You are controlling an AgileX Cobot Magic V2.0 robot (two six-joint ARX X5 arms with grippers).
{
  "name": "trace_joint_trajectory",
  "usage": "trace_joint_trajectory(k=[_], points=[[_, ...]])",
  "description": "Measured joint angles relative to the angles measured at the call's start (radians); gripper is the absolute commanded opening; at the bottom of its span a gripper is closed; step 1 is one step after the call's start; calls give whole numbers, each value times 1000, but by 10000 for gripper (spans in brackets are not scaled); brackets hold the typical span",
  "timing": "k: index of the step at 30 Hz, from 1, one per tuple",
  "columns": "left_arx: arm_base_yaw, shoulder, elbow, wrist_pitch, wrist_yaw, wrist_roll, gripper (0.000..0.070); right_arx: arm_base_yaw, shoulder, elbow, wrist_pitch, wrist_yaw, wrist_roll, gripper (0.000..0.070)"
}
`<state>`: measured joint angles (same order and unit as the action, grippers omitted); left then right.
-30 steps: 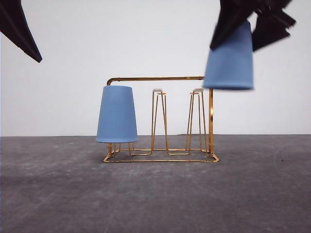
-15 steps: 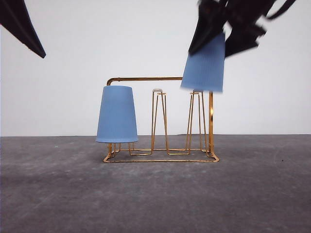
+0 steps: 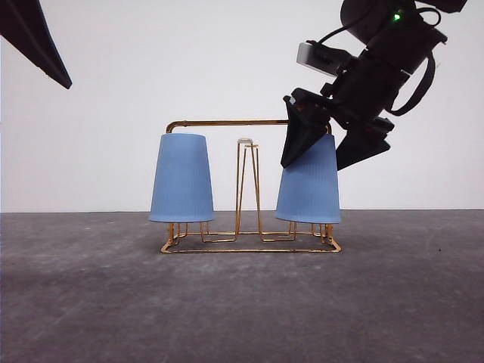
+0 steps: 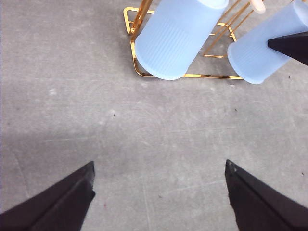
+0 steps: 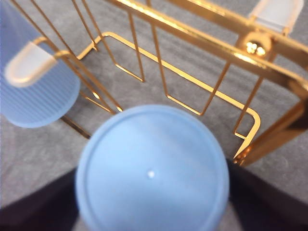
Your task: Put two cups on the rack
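One light-blue cup (image 3: 181, 178) stands upside down over the left prongs of the gold wire rack (image 3: 246, 122). The second cup (image 3: 308, 185) sits upside down over the right prongs, its rim just above the base loop. My right gripper (image 3: 318, 155) reaches down from the upper right and is opening around this cup's top end. The right wrist view looks down on the cup's round bottom (image 5: 151, 173), with dark fingers (image 5: 33, 207) on both sides. My left gripper (image 4: 159, 197) hovers open over bare table in front of the rack (image 4: 183, 75), with both cups (image 4: 175, 38) (image 4: 262, 48) ahead of it.
The middle pair of white-tipped prongs (image 3: 247, 181) stands bare between the cups. The rack rests on a grey table (image 3: 242, 302) before a white wall. My left arm's finger (image 3: 34, 38) shows at the upper left, far from the rack.
My right gripper has carried the second cup down and to the left, from high above the rack's right end onto the right prongs. The left cup and left arm have stayed put.
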<state>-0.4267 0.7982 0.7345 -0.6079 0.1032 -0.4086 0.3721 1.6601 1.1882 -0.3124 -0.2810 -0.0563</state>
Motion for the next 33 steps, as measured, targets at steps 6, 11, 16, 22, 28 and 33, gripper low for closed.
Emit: trace_joint_trajectory(k=[6, 11, 16, 22, 28, 33], points=[[0, 0, 0, -12, 0, 24, 498, -6, -69, 125, -253, 0, 1, 639], [0, 0, 0, -28, 3, 43, 499, -6, -176, 180, -486, -7, 0, 609], [0, 0, 0, -56, 8, 66, 499, -6, -261, 86, -581, -7, 0, 579], [0, 0, 0, -63, 29, 117, 499, -6, -523, -203, -376, -7, 3, 570], [0, 0, 0, -60, 49, 154, 499, -6, -761, -499, -165, -6, 69, 561], [0, 0, 0, -58, 50, 178, 499, -6, -908, -683, -8, -6, 161, 561]])
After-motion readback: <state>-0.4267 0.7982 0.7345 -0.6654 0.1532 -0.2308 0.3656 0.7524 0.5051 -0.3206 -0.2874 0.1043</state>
